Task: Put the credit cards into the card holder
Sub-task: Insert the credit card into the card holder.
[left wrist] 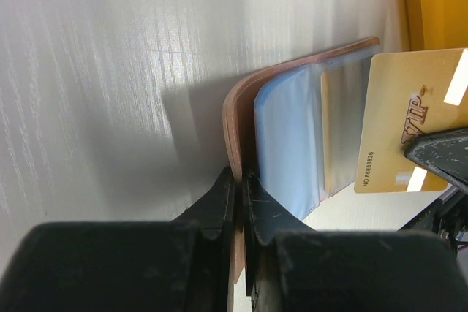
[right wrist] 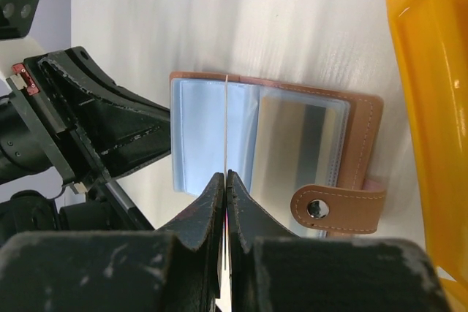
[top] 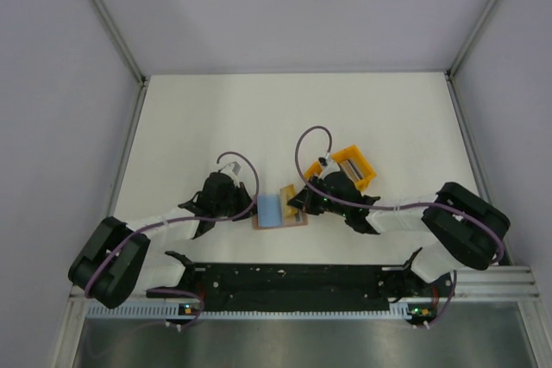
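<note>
Gold plastic is what the right gripper (right wrist: pixel 226 180) carries. Its jaws are pinched tight on one card (left wrist: pixel 409 122) held on edge, so its own wrist camera sees the card only as a thin pale line above the fingertips. That line stands over the open holder (right wrist: pixel 360 129), which lies on the table (top: pixel 259 118) between the two arms, its long axis running from one gripper to the other. The card's plane cuts straight across that axis, about where the blue pocket (right wrist: pixel 196 137) meets the next clear pocket (right wrist: pixel 300 133), in which a card with a dark stripe shows. The left gripper (left wrist: pixel 239 188) is nipped narrow on the holder's brown cover at the end away from the tray (right wrist: pixel 431 71), and that flap curves upward in its view. The right arm therefore has the card and is the nearer to the pockets, and the coming move likely turns on lining the card's edge with a pocket mouth. Which side the pockets open on cannot be told, nor whether the card touches the holder. The strap (right wrist: pixel 344 206) with its snap lies at the tray end. The card's face reads "VIP" in slanted dark letters and, along one side, "NO" with a run of digits, mostly eights; no other writing shows.
</note>
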Controlling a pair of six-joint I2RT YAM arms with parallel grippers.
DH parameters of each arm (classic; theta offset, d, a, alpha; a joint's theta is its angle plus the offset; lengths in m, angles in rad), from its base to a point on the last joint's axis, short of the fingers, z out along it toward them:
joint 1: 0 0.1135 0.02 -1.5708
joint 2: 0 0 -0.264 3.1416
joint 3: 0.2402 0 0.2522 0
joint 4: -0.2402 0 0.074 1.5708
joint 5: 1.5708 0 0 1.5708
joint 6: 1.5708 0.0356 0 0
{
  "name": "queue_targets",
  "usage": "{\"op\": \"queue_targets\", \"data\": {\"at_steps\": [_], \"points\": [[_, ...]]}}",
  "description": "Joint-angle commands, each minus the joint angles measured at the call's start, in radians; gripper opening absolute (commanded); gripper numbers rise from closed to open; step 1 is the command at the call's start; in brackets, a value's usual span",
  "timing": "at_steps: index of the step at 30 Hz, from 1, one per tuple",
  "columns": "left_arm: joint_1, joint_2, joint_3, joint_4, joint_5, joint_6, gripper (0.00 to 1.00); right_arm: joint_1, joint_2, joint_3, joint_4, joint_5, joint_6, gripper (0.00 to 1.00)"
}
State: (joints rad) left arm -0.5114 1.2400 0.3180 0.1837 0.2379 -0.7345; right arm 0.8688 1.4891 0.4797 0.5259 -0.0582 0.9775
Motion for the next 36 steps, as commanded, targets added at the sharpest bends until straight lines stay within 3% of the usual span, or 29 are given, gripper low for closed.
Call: {"op": "queue_targets", "data": {"at_steps": [1, 16, 36], "points": [[0.001, 0.021, 0.009, -0.01, -0.028, 0.01, 0.0, 0.018, 0.037, 0.045, 0.019, -0.023, 0.009, 0.0], [0.001, 0.021, 0.015, -0.015, -0.025, 0.017, 0.0, 0.03, 0.171, 0.051, 0.124, -0.057, 0.047, 0.0], [-0.001, 0.018, 0.01, -0.012, -0.022, 0.012, 0.0, 0.082, 0.172, 0.028, 0.029, 0.054, 0.165, 0.0]]}}
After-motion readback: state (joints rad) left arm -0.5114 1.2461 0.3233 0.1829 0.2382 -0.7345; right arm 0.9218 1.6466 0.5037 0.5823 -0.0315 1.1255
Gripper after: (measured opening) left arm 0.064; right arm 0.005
